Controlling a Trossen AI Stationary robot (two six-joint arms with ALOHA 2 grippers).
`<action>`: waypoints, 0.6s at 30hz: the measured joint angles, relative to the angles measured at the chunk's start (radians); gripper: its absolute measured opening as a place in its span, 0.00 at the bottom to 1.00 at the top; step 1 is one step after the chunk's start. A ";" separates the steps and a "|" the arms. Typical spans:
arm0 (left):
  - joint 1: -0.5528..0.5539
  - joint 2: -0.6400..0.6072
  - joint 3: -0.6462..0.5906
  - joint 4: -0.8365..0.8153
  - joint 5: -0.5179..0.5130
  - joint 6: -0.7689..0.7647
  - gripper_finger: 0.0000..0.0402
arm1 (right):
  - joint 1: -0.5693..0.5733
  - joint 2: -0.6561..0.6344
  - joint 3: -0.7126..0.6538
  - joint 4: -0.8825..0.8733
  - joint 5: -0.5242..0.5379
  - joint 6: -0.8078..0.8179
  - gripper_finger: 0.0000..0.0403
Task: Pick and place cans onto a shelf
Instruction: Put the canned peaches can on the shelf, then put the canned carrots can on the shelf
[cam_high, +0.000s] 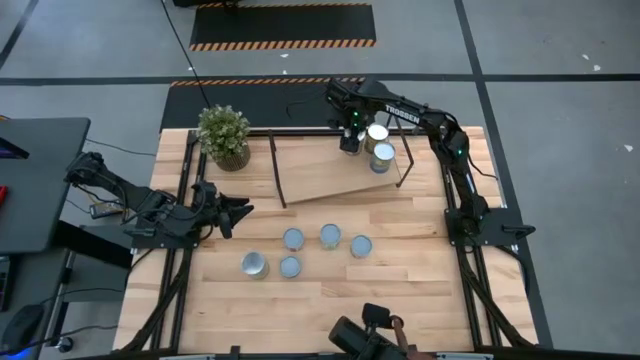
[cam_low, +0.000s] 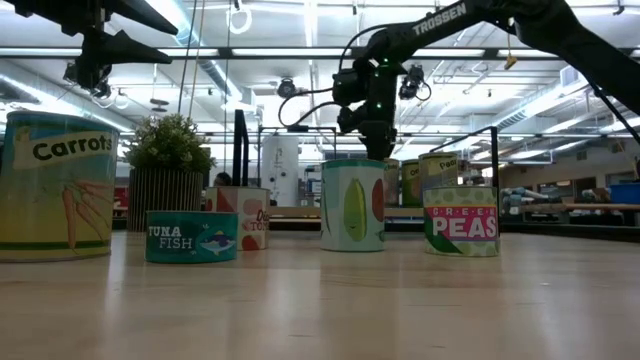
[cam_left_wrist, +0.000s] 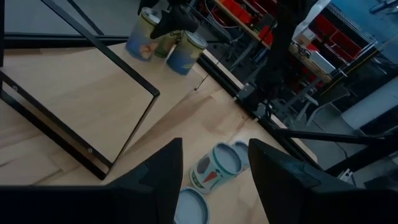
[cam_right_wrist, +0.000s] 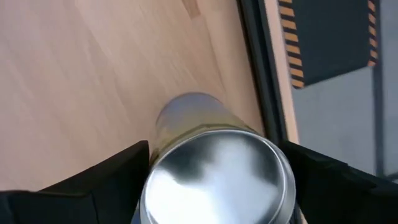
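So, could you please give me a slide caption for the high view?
Right gripper over a can on the shelf; five cans wait on the table; left gripper idles.

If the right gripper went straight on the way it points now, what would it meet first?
The right gripper points down at a silver-topped can standing on the shelf. Its jaws stand on either side of the can's top, so it would meet that can first, almost at once; depth is hard to judge.

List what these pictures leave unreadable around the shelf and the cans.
- Right gripper: its grip on the can is unclear in the right wrist view; the can hides its fingertips.
- Shelf cans: labels unseen in the high view; only tops show.
- Low view: front cans hide the shelf.
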 joint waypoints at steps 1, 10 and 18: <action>0.000 0.000 0.000 0.000 0.000 0.000 0.47 | 0.001 -0.001 0.000 -0.005 0.007 -0.001 0.92; 0.000 0.000 0.000 0.000 0.000 0.001 0.47 | 0.045 -0.004 0.025 -0.048 0.083 0.000 0.94; 0.000 0.000 0.000 -0.002 0.000 0.002 0.47 | 0.101 -0.004 0.117 -0.056 0.140 0.011 0.94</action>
